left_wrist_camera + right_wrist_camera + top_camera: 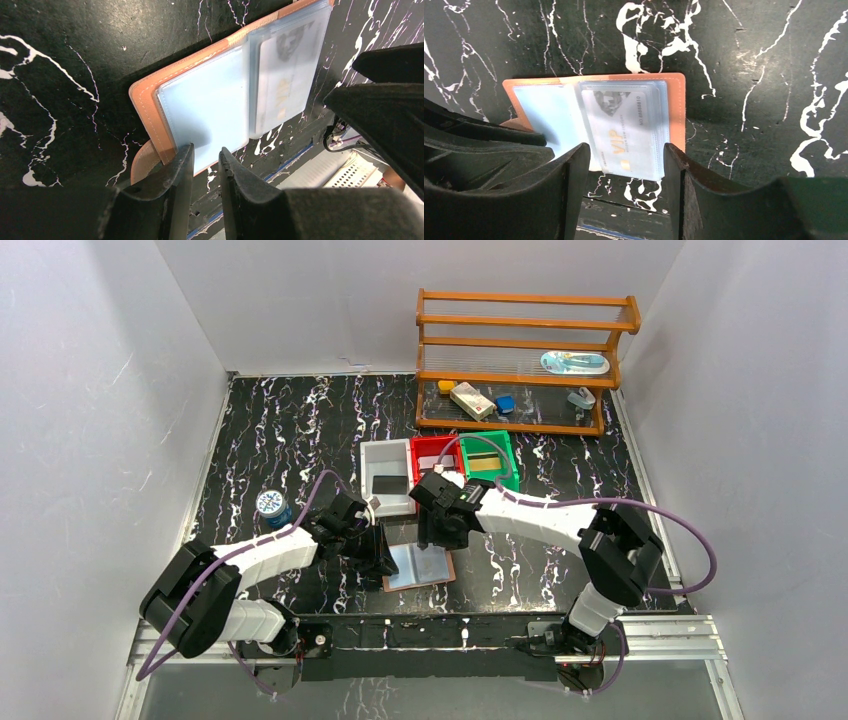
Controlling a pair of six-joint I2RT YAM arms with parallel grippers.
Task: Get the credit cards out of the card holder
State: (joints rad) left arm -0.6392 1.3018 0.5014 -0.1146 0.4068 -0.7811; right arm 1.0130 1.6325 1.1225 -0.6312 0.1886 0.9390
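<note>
The tan-brown leather bifold card holder (420, 566) lies open on the black marbled desk (300, 430) near its front edge, with a pale whitish-grey plastic credit card (624, 130) in its clear sleeve. On my right gripper (626, 150) the jaws stand wide, flanking that card. On my left gripper (205, 150) the jaws are narrowed to a slit at the holder's corner, and I cannot tell whether they pinch it.

gold "vip" on the credit card (624, 135) in the card holder (677, 110); smaller print illegible

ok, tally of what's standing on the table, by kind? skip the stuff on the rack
white bin: 1
red bin: 1
green bin: 1
wallet: 1
can: 1
rack: 1
total: 6
</note>
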